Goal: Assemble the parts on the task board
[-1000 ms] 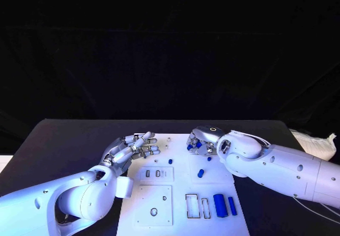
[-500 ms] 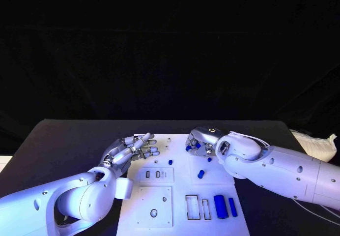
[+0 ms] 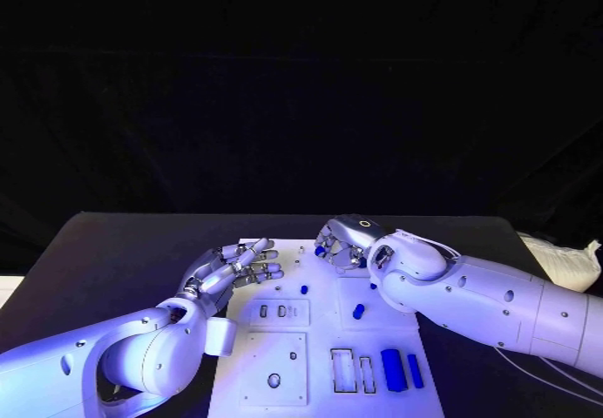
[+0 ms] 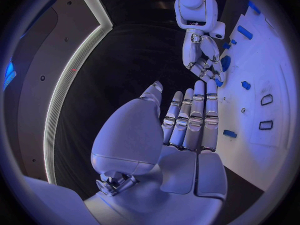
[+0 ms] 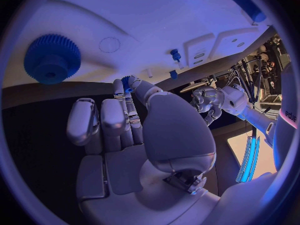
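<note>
Head view first: the right hand [image 3: 342,244] is hovering over the far end of the task board [image 3: 389,326], fingers curled in around a small blue part [image 3: 321,251]. The left hand [image 3: 235,268] is waiting at the board's left edge, fingers spread and holding nothing. Loose blue pieces are lying on the board: a short peg [image 3: 358,310] in the middle and two long bars [image 3: 391,368] near the front right corner. The risk here is that the curled fingers are hiding the part's tip, so it could be meeting its hole crooked and jamming or popping free.

Left wrist view now: the left hand [image 4: 187,130] is holding its fingers straight and side by side, empty, with the right hand [image 4: 203,57] pinching the blue piece [image 4: 225,63] just beyond them. The two hands are sitting near each other, and any sideways drift could be knocking them together.

Right wrist view: the right hand [image 5: 134,120] is showing a blue tip [image 5: 125,81] between thumb and finger. A large blue gear [image 5: 52,58] is lying on the board close by, and a small upright blue peg [image 5: 176,54] is standing further off. The grip looks shallow to me, so the piece could be twisting or slipping as it presses down.
</note>
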`<action>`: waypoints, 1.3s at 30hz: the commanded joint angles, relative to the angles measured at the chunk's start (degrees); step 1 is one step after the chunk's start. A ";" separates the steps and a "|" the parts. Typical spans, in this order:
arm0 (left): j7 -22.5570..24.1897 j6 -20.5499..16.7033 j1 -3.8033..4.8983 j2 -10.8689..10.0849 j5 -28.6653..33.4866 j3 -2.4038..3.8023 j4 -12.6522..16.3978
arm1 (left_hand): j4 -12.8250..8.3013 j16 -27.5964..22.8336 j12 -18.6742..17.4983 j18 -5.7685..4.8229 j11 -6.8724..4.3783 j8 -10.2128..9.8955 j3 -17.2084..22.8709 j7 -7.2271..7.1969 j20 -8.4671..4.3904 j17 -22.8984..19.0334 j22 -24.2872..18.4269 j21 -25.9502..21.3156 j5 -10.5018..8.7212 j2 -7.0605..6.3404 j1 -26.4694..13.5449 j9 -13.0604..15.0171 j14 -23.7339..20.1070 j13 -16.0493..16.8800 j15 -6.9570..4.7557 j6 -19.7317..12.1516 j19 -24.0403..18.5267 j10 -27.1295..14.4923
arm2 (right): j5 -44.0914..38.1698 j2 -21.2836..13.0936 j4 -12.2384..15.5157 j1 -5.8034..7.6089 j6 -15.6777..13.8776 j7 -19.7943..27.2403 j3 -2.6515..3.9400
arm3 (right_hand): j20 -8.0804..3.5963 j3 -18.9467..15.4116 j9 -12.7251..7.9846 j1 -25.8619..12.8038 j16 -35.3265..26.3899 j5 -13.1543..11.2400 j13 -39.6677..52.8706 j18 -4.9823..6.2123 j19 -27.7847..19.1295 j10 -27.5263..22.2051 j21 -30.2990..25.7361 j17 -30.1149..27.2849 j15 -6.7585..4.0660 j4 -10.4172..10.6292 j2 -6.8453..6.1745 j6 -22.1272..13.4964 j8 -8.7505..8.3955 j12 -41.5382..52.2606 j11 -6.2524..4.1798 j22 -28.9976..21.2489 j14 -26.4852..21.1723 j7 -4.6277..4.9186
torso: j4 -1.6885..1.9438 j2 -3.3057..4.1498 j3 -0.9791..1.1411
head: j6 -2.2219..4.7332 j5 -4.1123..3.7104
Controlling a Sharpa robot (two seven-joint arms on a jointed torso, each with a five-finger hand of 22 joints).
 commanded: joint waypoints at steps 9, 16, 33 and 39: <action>0.09 0.94 0.08 0.12 0.13 0.05 0.29 | -0.38 -0.36 -0.42 0.68 0.34 -0.37 -0.02 0.21 -0.06 0.10 -0.08 0.39 0.25 0.27 0.03 -0.06 0.31 -0.10 0.11 0.37 0.50 -0.01 | 0.62 3.74 -3.67 0.29 -0.95 -0.50 0.04 | 0.01 0.48 0.33 0.05 0.41 -0.14 -0.16 -1.14 0.26 -0.25 0.43 0.17 -0.11 0.39 0.40 -0.17 -0.26 -0.33 0.20 0.17 1.30 0.22 | 0.10 0.33 -0.03 | 0.09 0.30; 0.06 0.93 0.12 0.02 0.13 0.05 0.41 | -0.38 -0.36 -0.42 0.68 0.34 -0.37 -0.02 0.21 -0.06 0.10 -0.08 0.39 0.25 0.27 0.03 -0.06 0.31 -0.10 0.11 0.37 0.50 -0.01 | 0.67 5.11 -4.74 0.30 -0.61 -0.47 0.04 | 0.05 0.51 0.33 0.02 0.54 -0.20 -0.19 -1.15 0.26 -0.38 0.49 0.26 -0.06 0.39 0.21 -0.26 -0.37 -0.33 0.26 0.25 1.28 0.30 | 0.05 0.37 -0.02 | 0.08 0.51; -0.12 0.98 0.23 -0.06 0.13 0.05 0.37 | -0.38 -0.36 -0.42 0.68 0.34 -0.37 -0.02 0.21 -0.06 0.10 -0.08 0.39 0.25 0.27 0.03 -0.06 0.31 -0.10 0.11 0.37 0.50 -0.01 | 0.52 6.52 -5.76 0.30 -0.45 -0.68 0.04 | 0.09 0.50 0.35 -0.11 0.66 -0.23 -0.21 -1.15 0.22 -0.45 0.53 0.34 -0.01 0.48 0.10 -0.31 -0.45 -0.31 0.32 0.28 1.26 0.38 | 0.02 0.52 0.01 | 0.13 0.73; -0.14 0.99 0.25 -0.12 0.13 0.05 0.31 | -0.49 -0.40 -0.48 0.67 0.35 -0.44 -0.01 0.22 -0.07 0.12 -0.10 0.38 0.25 0.29 0.11 -0.06 0.35 -0.09 0.11 0.39 0.55 -0.01 | -0.10 6.28 -5.59 0.30 -1.21 -1.41 0.04 | 0.10 0.50 0.35 -0.13 0.66 -0.23 -0.21 -1.16 0.25 -0.47 0.56 0.32 0.00 0.50 0.07 -0.33 -0.46 -0.31 0.33 0.33 1.25 0.40 | 0.03 0.54 -0.01 | 0.17 0.77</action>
